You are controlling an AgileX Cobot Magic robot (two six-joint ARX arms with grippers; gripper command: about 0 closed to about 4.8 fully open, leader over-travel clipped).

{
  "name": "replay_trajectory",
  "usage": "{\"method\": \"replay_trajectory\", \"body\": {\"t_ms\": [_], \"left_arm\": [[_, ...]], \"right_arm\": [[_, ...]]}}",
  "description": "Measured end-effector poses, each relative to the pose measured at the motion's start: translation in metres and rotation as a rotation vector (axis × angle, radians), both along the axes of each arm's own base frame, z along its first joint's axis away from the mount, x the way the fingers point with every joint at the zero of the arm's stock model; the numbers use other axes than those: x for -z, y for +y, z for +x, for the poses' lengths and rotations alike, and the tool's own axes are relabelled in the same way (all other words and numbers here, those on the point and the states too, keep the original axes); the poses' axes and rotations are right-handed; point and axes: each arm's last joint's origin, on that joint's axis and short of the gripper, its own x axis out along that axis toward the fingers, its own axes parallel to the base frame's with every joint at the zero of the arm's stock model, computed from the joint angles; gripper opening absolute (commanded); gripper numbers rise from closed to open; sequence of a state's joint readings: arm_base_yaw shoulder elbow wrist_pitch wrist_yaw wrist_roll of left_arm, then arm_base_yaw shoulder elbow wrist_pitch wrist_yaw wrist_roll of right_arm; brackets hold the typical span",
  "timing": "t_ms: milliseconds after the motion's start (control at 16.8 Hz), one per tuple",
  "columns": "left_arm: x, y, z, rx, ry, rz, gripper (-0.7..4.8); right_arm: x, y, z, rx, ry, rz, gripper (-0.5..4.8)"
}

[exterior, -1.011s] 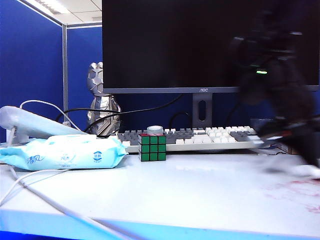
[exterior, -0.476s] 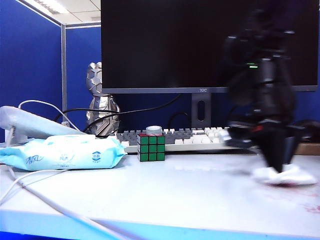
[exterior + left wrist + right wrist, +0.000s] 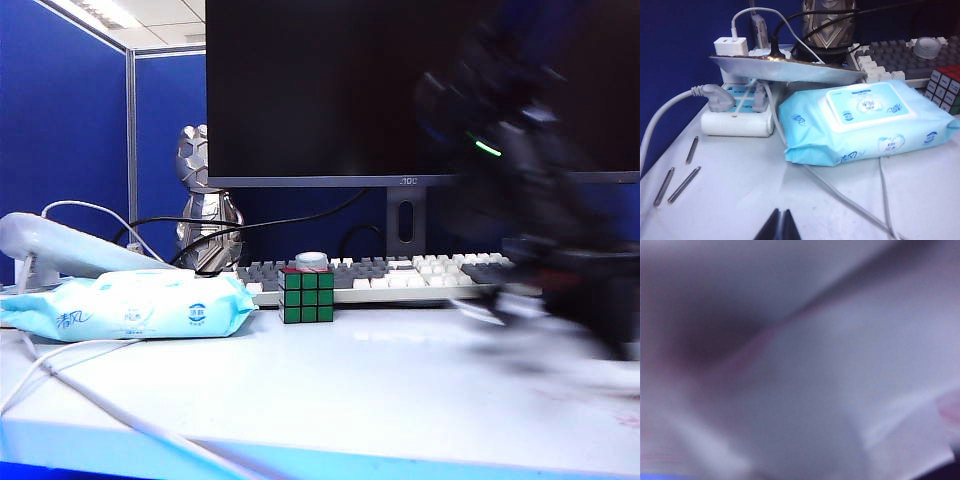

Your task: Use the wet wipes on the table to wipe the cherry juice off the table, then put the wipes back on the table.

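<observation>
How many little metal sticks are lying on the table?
3 metal sticks: one nearest the power strip, two side by side closer to the camera. More may be hidden.

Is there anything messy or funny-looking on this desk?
Yes. Faint pinkish-red juice smears the white table on the right, under the blurred right arm. Its pincer is too blurred to see. Three loose metal pins lie by the power strip, near the shut left pincer.

Right gripper [image 3: 600,345] (a dark blur), with the wet wipes, back rightward across the table [image 3: 380,390].
</observation>
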State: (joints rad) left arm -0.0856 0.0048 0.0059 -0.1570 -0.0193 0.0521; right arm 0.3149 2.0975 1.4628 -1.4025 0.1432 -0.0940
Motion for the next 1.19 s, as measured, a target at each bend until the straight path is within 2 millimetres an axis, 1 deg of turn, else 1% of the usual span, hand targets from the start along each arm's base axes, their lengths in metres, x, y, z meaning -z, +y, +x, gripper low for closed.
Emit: {"method": "replay_trajectory", "body": {"t_ms": [59,178,238,297,357,416,476,535,595,714,833,892,952,1011,1190], "left_arm": [[0.000,0.000,0.000,0.000,0.000,0.000,0.23],[0.000,0.000,0.000,0.000,0.000,0.000,0.23],[0.000,0.000,0.000,0.000,0.000,0.000,0.23],[0.000,0.000,0.000,0.000,0.000,0.000,0.23],[0.000,0.000,0.000,0.000,0.000,0.000,0.23],[0.000,0.000,0.000,0.000,0.000,0.000,0.23],[0.000,0.000,0.000,0.000,0.000,0.000,0.23],[0.000,0.000,0.000,0.000,0.000,0.000,0.23],[0.000,0.000,0.000,0.000,0.000,0.000,0.23],[0.000,0.000,0.000,0.000,0.000,0.000,0.23],[0.000,0.000,0.000,0.000,0.000,0.000,0.23],[0.000,0.000,0.000,0.000,0.000,0.000,0.23],[0.000,0.000,0.000,0.000,0.000,0.000,0.23],[0.000,0.000,0.000,0.000,0.000,0.000,0.23],[0.000,0.000,0.000,0.000,0.000,0.000,0.23]], "right_arm": [[0.002,-0.019,0.004,0.046,0.000,-0.058,-0.01],[0.002,-0.045,0.012,0.105,-0.037,-0.111,-0.01],[0.002,-0.065,0.017,0.148,-0.073,-0.143,-0.01],[0.002,-0.076,0.020,0.178,-0.095,-0.158,-0.01],[0.002,-0.079,0.020,0.184,-0.100,-0.155,-0.01],[0.002,-0.076,0.020,0.170,-0.100,-0.150,-0.01],[0.003,-0.072,0.020,0.153,-0.097,-0.139,-0.01],[0.003,-0.064,0.020,0.139,-0.100,-0.104,-0.01],[0.000,-0.050,0.019,0.106,-0.106,-0.059,-0.01],[-0.004,-0.008,0.011,0.034,-0.086,0.112,-0.01],[-0.004,0.022,0.001,0.003,-0.024,0.255,-0.01],[-0.003,0.038,-0.006,-0.034,0.004,0.280,-0.01],[-0.003,0.049,-0.012,-0.059,0.023,0.298,-0.01],[-0.003,0.056,-0.016,-0.075,0.042,0.310,-0.01],[-0.002,0.068,-0.024,-0.115,0.078,0.332,-0.01]]}}
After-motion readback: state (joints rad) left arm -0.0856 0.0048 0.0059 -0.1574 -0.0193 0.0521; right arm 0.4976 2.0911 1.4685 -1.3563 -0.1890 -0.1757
